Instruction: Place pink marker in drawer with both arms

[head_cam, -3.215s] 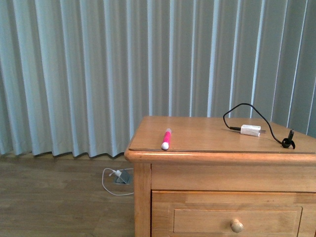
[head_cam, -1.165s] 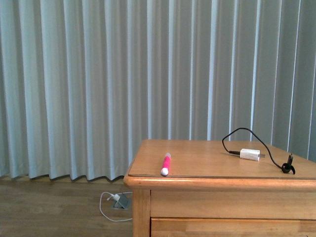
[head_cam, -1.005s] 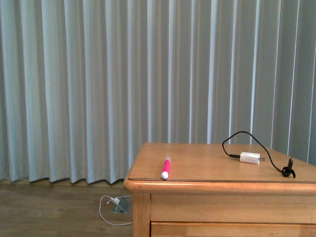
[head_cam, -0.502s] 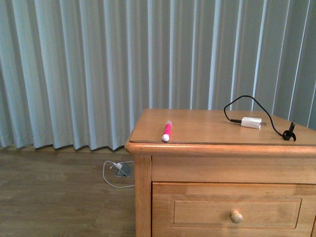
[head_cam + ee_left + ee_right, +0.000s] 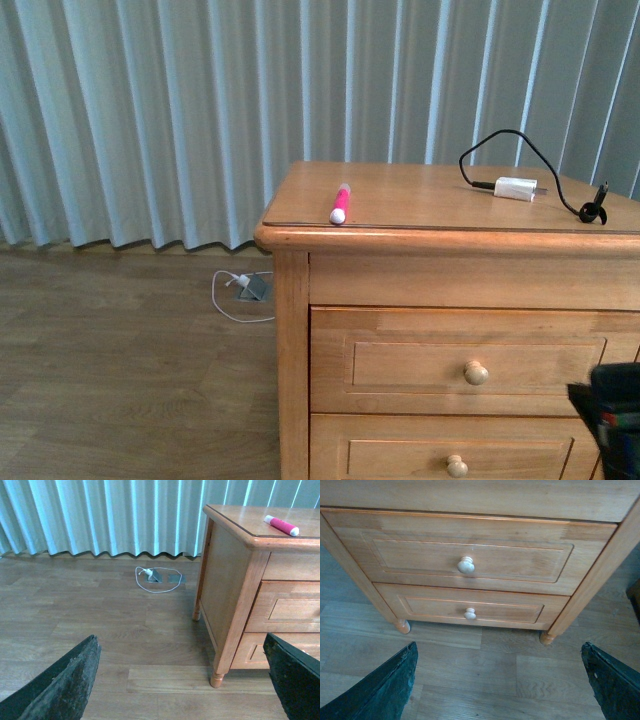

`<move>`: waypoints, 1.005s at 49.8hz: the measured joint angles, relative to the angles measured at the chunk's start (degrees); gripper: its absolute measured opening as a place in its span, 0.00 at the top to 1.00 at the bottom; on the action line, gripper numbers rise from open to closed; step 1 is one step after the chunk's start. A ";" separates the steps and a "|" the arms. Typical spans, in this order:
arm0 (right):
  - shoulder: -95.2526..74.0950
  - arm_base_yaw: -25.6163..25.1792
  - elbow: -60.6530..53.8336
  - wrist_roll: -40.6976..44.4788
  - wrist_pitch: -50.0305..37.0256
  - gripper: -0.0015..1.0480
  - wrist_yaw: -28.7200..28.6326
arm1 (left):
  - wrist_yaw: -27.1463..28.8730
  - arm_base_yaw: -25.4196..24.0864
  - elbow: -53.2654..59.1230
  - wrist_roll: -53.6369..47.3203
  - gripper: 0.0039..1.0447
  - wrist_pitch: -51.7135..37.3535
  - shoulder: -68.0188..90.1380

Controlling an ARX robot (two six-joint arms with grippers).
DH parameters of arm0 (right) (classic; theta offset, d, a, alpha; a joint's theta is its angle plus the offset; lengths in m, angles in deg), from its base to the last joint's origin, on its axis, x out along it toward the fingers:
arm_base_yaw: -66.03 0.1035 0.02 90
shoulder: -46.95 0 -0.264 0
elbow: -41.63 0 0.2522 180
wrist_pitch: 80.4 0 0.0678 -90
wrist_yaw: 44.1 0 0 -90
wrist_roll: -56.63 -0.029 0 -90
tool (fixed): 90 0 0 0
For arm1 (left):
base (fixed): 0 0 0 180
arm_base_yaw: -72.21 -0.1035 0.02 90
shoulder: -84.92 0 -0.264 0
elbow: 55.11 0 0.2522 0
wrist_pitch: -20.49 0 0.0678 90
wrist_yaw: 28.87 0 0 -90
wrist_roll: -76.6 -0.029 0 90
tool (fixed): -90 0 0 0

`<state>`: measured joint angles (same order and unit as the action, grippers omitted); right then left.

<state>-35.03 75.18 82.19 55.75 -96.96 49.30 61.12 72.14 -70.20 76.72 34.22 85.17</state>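
Atop the dresser (image 5: 420,208), pink marker (image 5: 340,203) and charger (image 5: 516,188) lie apart.

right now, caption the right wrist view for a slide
Open right gripper faces the closed top drawer and lower drawer of a wooden cabinet standing on plank floor.

The cabinet (image 5: 440,280) is framed head-on in front view, cornerwise by left wrist; its drawers (image 5: 400,365) are shared with the closer right wrist.

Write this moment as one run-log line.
bright pink marker pen: lies on wooden cabinet top, near front edge | upper honey-coloured wooden drawer: shut | left end effector: open, empty | right end effector: open, empty
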 joint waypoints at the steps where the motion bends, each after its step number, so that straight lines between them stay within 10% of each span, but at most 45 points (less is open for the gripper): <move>1: -1.55 0.42 0.90 -0.07 -0.68 0.08 0.31 | 0.00 0.00 0.00 0.00 0.05 0.00 -0.02; 50: -43.43 5.49 32.44 -2.47 -10.14 0.08 8.57 | 0.00 0.00 0.00 0.00 0.05 0.00 -0.02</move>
<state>-78.46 80.67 114.63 53.28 -107.11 57.86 61.12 72.14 -70.20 76.72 34.22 85.15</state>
